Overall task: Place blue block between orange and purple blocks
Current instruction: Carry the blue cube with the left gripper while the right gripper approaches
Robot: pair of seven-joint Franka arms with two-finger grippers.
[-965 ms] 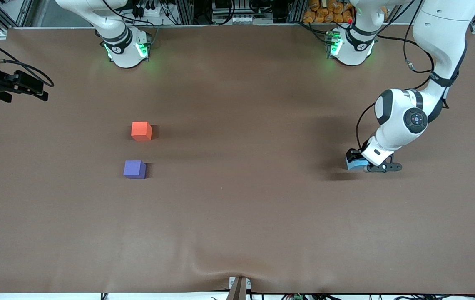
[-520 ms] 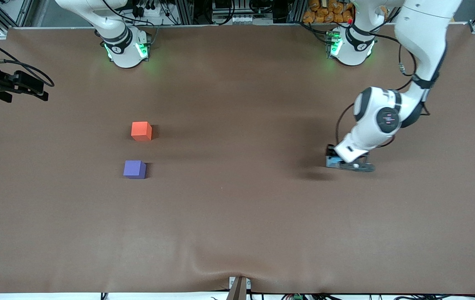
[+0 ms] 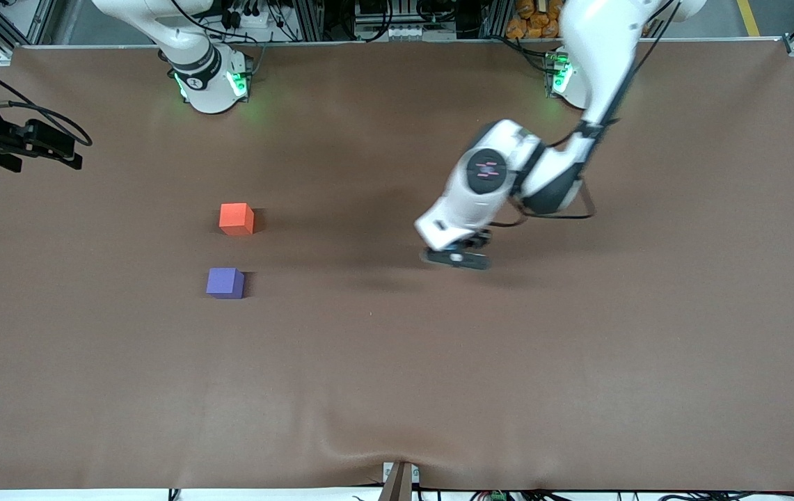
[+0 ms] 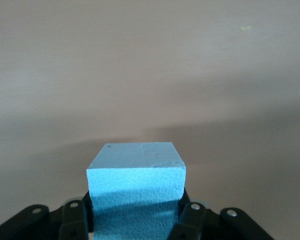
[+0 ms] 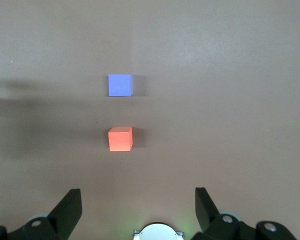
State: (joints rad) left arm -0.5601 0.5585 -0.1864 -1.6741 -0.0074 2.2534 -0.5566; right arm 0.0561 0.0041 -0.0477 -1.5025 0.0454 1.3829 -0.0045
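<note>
The blue block [image 4: 136, 172] sits between the black fingers [image 4: 191, 216] of my left gripper [image 4: 136, 212], which is shut on it. In the front view the left gripper [image 3: 458, 256] hangs over the middle of the brown table and the hand hides the blue block. The orange block [image 3: 236, 219] and the purple block [image 3: 225, 283] stand toward the right arm's end, the purple one nearer the front camera, a gap between them. My right gripper [image 5: 137, 207] is open and empty, high above the orange block [image 5: 120, 139] and purple block [image 5: 120, 85].
My right gripper, black with cables [image 3: 28, 142], juts in high at the table's edge on the right arm's end. Both arm bases [image 3: 210, 82] stand along the table's back edge. The brown cloth has a wrinkle [image 3: 397, 456] at the front edge.
The left arm has lifted the blue block off the table at its own end and swung it over the middle, toward the orange and purple blocks. The right arm has not moved.
</note>
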